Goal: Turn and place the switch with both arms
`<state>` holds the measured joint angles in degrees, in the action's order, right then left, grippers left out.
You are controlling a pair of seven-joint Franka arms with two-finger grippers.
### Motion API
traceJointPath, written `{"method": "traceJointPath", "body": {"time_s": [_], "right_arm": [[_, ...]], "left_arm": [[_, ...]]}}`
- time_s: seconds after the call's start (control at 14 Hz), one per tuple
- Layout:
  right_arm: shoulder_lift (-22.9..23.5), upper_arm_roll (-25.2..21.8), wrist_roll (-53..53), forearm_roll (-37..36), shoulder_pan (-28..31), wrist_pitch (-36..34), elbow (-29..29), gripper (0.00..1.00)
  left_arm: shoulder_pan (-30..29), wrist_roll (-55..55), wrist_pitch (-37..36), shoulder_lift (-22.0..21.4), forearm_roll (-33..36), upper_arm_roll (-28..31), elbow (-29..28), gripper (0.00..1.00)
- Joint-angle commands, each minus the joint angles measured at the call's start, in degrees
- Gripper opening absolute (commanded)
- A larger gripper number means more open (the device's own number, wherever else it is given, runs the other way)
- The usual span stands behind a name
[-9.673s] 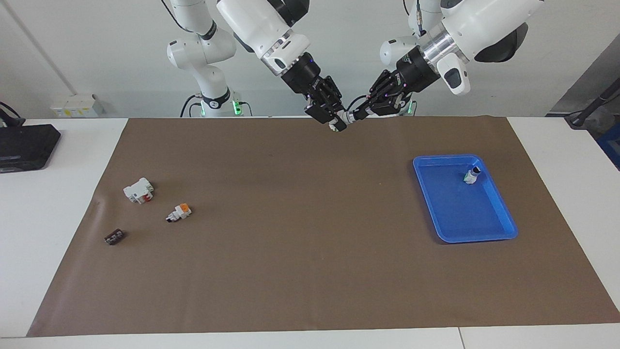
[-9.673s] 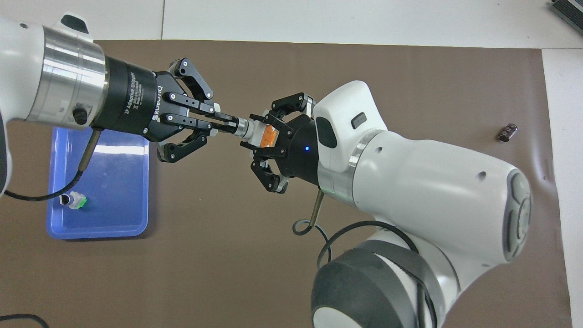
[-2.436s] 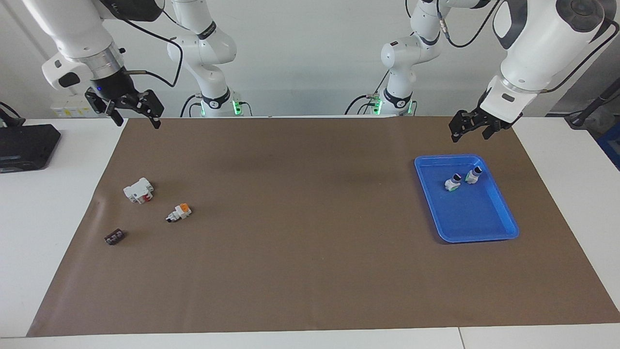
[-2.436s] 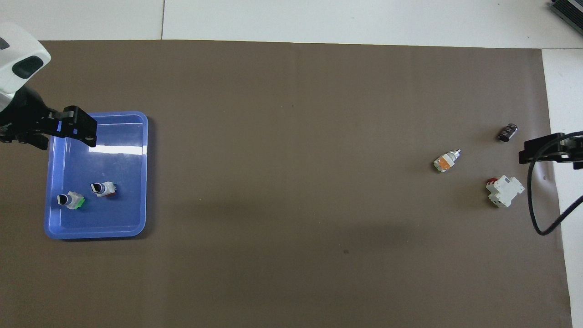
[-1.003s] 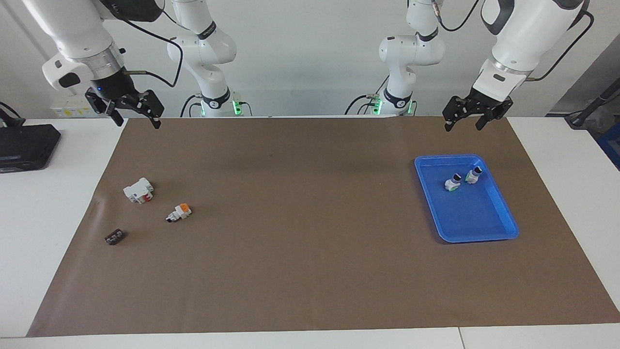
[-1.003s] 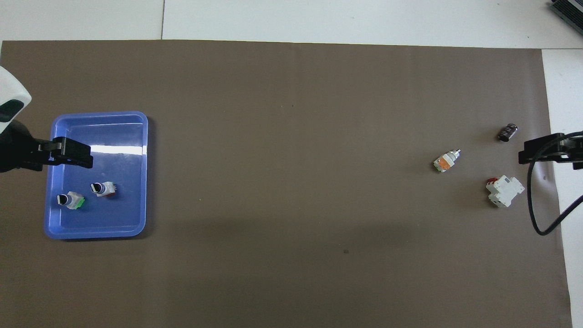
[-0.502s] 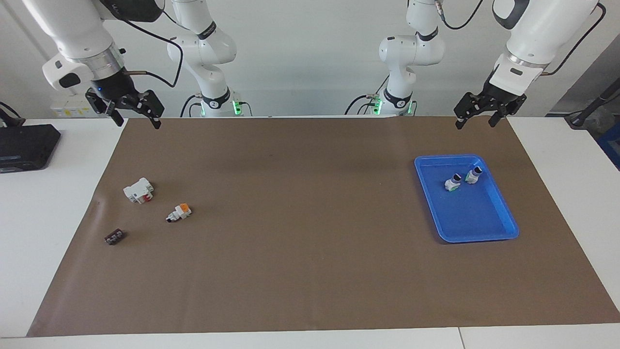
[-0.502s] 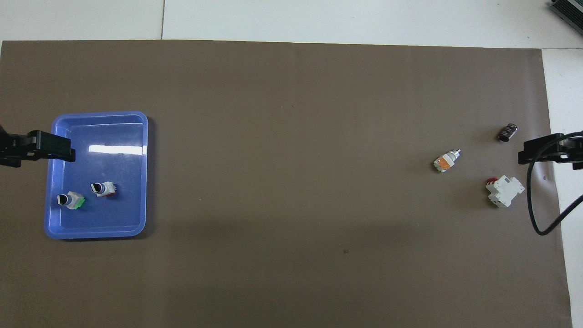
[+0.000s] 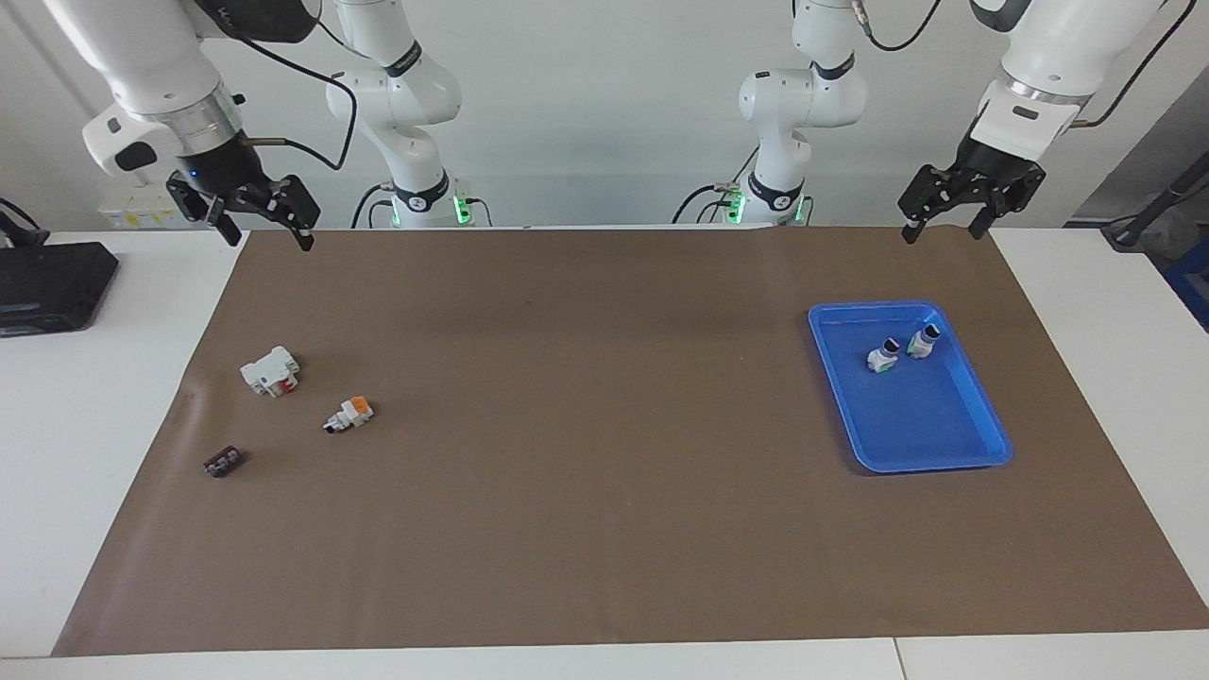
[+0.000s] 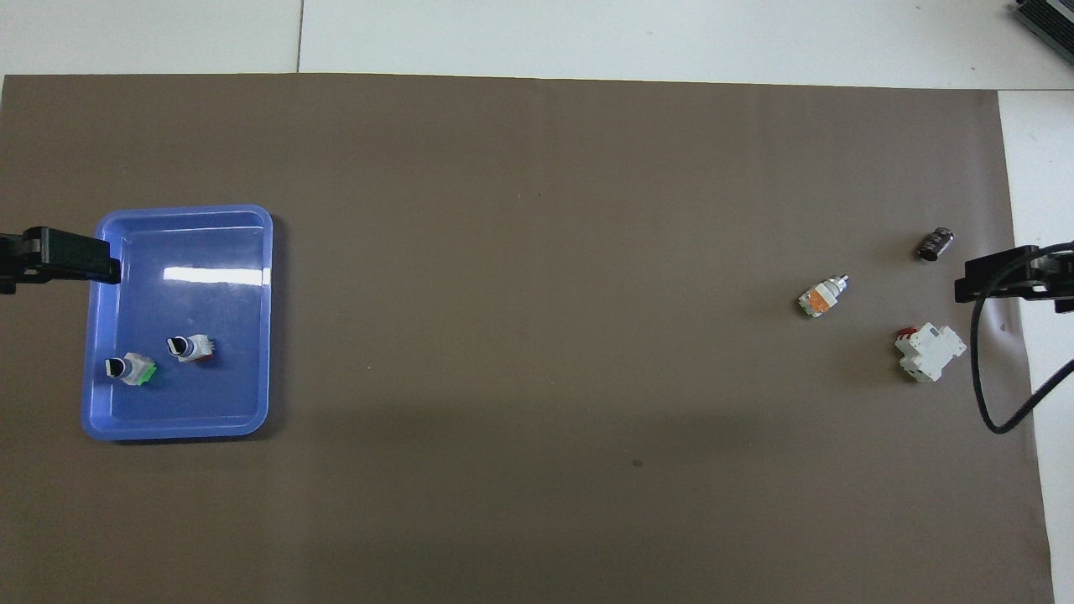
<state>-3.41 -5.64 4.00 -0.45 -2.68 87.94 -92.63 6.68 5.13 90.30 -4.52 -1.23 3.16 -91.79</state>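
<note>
Left gripper fingers wide apart, empty; right gripper fingers likewise spread, holding nothing

Overhead view's edges cut both grippers: left gripper & right gripper (tips only).
</note>
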Motion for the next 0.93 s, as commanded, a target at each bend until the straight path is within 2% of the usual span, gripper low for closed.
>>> {"method": "traceJointPath", "body": {"time_s": [0.0, 0.86], "right_arm": [[-1.42, 0.1, -0.57, 0.37, 0.22, 0.04, -1.5, 1.0], [-1.51, 0.1, -0.75, 0.37, 0.3, 0.04, -1.68, 1.0]], "left_arm": [[0.35, -0.73, -0.39, -0.58, 0.88, 0.18, -0.49, 1.0], [0.79, -0.29, -3.64, -0.93, 2.28, -0.52, -0.93, 1.0]]}}
